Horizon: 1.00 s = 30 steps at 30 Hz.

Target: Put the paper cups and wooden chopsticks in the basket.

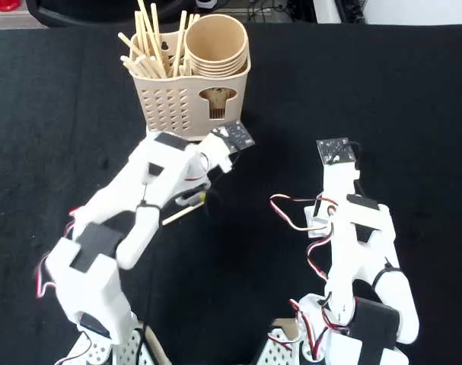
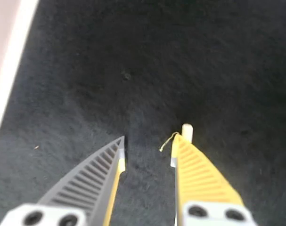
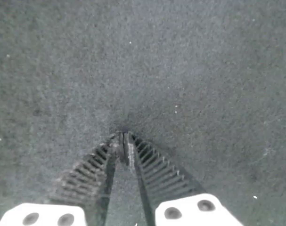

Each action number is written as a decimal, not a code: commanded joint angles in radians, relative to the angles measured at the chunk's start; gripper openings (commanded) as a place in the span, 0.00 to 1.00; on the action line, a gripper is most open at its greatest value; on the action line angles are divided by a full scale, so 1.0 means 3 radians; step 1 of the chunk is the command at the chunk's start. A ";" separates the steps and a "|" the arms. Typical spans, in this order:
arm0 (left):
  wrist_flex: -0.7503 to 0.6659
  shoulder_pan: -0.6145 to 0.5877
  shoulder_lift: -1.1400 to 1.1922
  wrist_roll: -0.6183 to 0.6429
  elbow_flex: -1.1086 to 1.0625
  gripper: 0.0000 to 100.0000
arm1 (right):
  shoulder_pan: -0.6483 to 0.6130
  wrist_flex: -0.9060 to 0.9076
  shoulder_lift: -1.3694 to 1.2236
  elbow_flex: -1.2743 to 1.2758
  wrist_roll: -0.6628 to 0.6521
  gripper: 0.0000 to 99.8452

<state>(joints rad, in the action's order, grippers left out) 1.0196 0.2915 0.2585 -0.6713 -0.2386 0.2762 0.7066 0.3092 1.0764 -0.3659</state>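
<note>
While the left gripper point(image 2: 149, 139) stands half open, a wooden chopstick point(image 2: 186, 131) pokes out beside its yellow fingertip point(image 2: 179, 144).

The left arm point(image 1: 139, 205) covers most of one chopstick point(image 1: 182, 212); perhaps its end peeks behind the yellow finger point(image 2: 195, 168).

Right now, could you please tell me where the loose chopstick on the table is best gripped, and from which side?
Probably mid-length, from straight above. The chopstick lies flat and slanted on the black cloth, too thin to grip endwise, so the left tool should close across it; its end sits beside the yellow finger.
</note>
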 commanded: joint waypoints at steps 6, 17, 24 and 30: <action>0.0133 -0.0008 0.0153 0.0061 0.0391 0.17 | -0.0041 -0.0061 0.0018 -0.0054 0.0020 0.01; 0.0783 0.0054 -0.0517 0.0245 0.0458 0.17 | -0.0041 -0.0061 0.0018 -0.0054 0.0015 0.01; -0.0056 0.0197 -0.0358 0.0235 -0.0187 0.17 | -0.0036 -0.0061 0.0018 -0.0054 0.0020 0.01; -0.0020 0.0069 0.0020 0.0235 -0.0028 0.17 | -0.0036 -0.0061 0.0018 -0.0054 0.0020 0.01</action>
<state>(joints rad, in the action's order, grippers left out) 0.9935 0.3330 0.2432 -0.6068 -0.2969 0.2762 0.7066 0.3092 1.0764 -0.3659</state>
